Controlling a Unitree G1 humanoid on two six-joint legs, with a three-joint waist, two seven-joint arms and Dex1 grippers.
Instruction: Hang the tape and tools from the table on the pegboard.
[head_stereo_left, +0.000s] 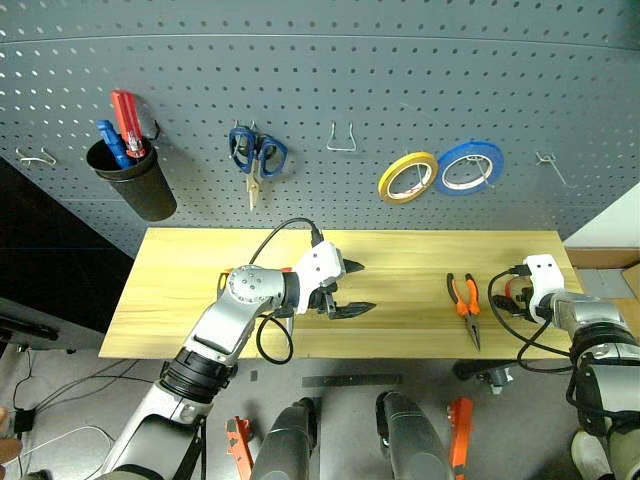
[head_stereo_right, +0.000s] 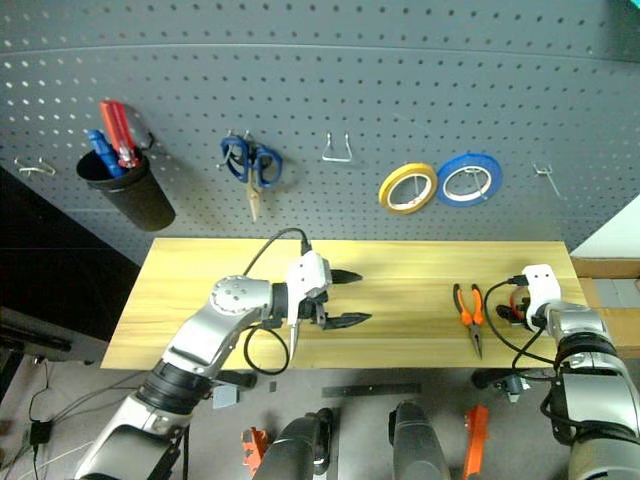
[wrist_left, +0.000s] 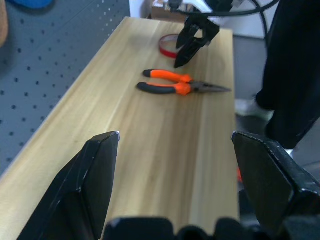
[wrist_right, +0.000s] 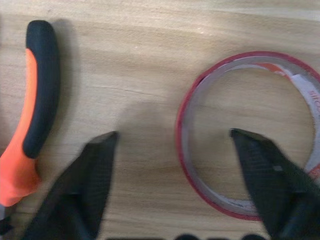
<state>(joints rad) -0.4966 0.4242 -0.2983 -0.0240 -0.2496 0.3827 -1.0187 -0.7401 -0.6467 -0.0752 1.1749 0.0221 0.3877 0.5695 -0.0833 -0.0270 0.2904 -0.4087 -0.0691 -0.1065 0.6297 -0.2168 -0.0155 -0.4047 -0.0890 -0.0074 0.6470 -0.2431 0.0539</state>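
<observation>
Left eye view shows the long yellow table (head_stereo_left: 200, 270) standing against the grey pegboard (head_stereo_left: 400, 70). The table is the landmark for everything here.

Most of the table top is bare wood, so there is lots of room to move. The left claw (head_stereo_left: 352, 288) hangs over the middle of the table, pointing along it toward the right end. Its two black fingers are spread wide and hold nothing.

Near the table's right end lie the orange and black pliers (head_stereo_left: 465, 304), with the pointed tip toward the front edge. Just past them, closer to the right end, lies the thin red tape (wrist_right: 250, 132), flat on the wood. The right claw (wrist_right: 172, 175) is low over the tape at that end. Its fingers are apart: one sits inside the ring and one outside, with the ring's edge between them. They do not squeeze it.

Above the table's left end, a black cup (head_stereo_left: 135, 180) hangs on the pegboard. Red and blue screwdrivers (head_stereo_left: 120, 130) stand in it. Blue scissors (head_stereo_left: 256, 155), a yellow roll (head_stereo_left: 406, 177) and a blue roll (head_stereo_left: 470, 167) hang above the table too.
</observation>
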